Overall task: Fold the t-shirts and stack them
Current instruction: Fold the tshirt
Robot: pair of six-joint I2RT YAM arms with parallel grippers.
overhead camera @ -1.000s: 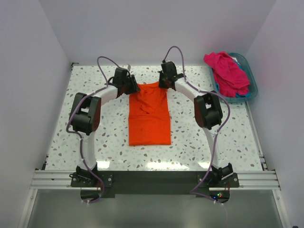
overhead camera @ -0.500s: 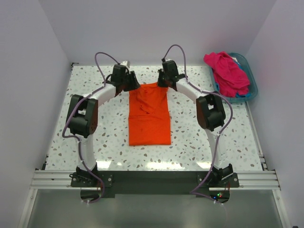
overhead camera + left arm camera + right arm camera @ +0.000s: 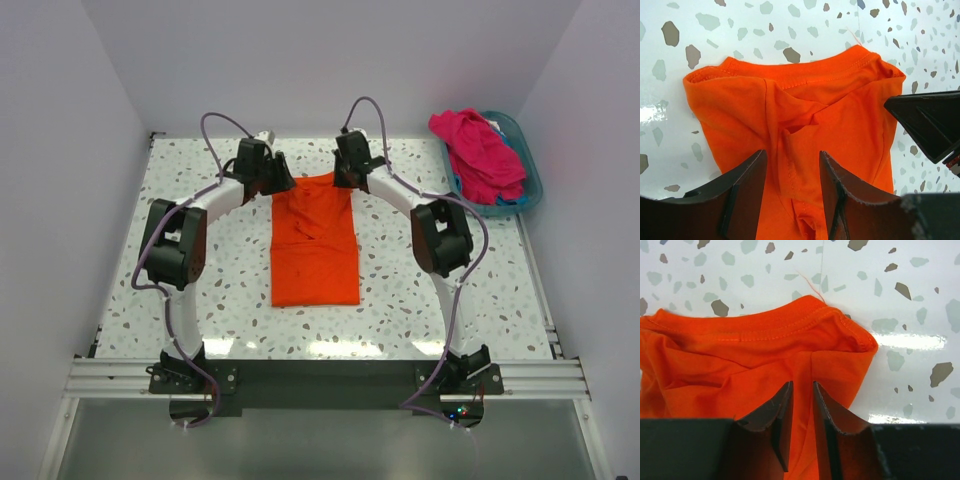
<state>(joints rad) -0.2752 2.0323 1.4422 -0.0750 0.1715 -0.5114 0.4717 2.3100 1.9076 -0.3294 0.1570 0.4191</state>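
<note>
No lettering, label, brand, number or sign legible anywhere: plain cloth on the orange t-shirt [image 3: 315, 250], plain speckled top on the table [image 3: 230, 290], bare plastic on the basket [image 3: 533, 172].

Orange t-shirt [image 3: 315, 245] folded narrow, flat — pink t-shirt [image 3: 478, 152] crumpled far right.
</note>
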